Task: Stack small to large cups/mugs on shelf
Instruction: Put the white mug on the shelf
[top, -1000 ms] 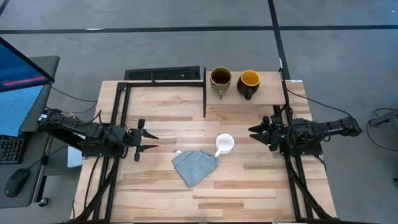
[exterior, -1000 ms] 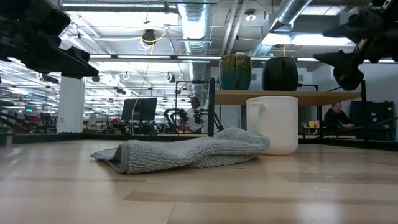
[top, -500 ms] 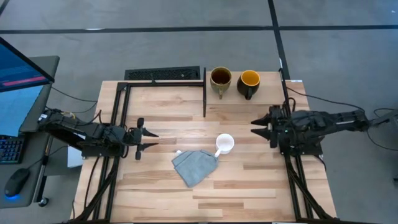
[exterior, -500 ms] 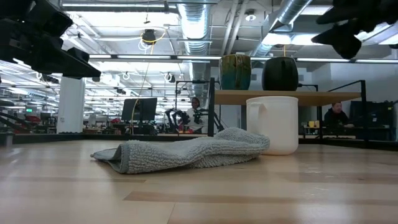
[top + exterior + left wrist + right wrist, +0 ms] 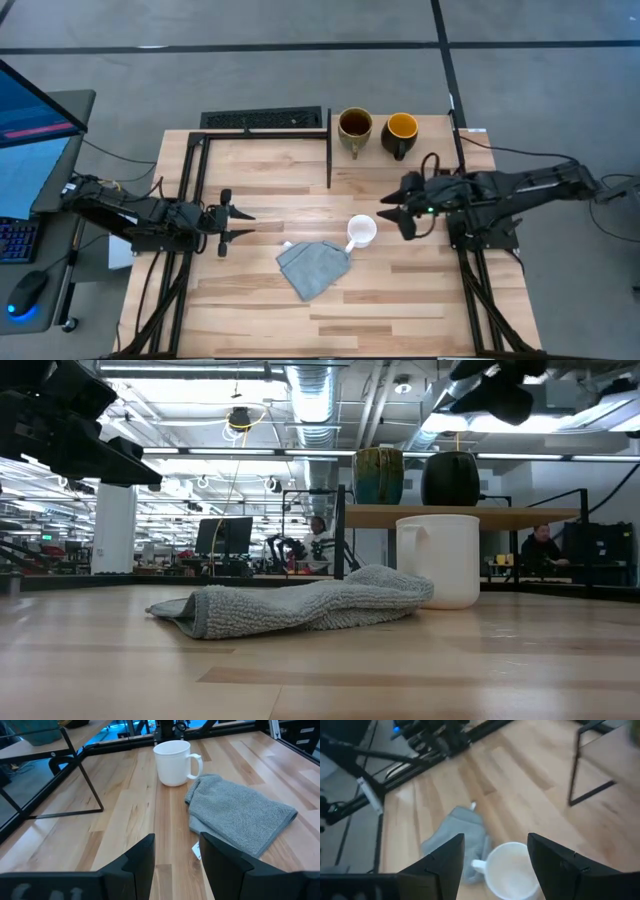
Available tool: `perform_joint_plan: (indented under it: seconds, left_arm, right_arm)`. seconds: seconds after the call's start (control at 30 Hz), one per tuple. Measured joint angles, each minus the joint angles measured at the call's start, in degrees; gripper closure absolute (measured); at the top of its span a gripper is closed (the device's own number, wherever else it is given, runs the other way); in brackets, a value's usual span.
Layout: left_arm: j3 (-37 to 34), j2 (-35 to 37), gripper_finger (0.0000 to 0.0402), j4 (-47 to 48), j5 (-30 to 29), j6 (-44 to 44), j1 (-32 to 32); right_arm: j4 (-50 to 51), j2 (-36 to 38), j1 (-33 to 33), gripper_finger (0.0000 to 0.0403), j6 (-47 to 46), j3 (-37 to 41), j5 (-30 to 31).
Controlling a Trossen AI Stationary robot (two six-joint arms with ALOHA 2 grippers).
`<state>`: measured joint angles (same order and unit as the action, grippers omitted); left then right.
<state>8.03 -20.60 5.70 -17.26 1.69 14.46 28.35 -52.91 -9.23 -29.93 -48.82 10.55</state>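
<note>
A white mug (image 5: 361, 231) stands upright on the table's middle, its handle beside a grey-blue cloth (image 5: 313, 266). An olive-tan mug (image 5: 354, 127) and a dark mug with yellow inside (image 5: 400, 131) stand on the light-wood shelf (image 5: 430, 150) at the far right. My right gripper (image 5: 390, 214) hangs open in the air just right of the white mug (image 5: 512, 870), above it. My left gripper (image 5: 243, 227) waits open at the table's left, fingers level, pointing at the cloth (image 5: 235, 815) and the white mug (image 5: 173, 761).
The shelf's black metal upright (image 5: 329, 148) runs along its left edge. Black frame rails (image 5: 190, 190) line the table's left and right sides. A monitor and keyboard stand off the table's left. Bare planks lie between my left gripper and the cloth.
My right gripper has risen and reached toward the table's middle, from beside the right frame rail to just right of the white mug, tipping its fingers downward. It has stayed open. The mugs and cloth have not moved.
</note>
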Motion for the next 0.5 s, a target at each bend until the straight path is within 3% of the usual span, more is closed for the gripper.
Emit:
perform_joint_plan:
  seconds: [0.23, 0.5]
  left_arm:
    - [0.0, 0.0, 0.0255, 0.2, 0.0, 0.4, 0.0]
    - [0.0, 0.0, 0.0255, 2.7, 0.1, -0.7, 0.0]
  right_arm:
    - [-0.5, -6.4, 0.0, 0.0163, 5.5, -3.5, -10.5]
    - [-0.7, -10.4, 0.4, 0.0163, 2.6, -3.7, -10.6]
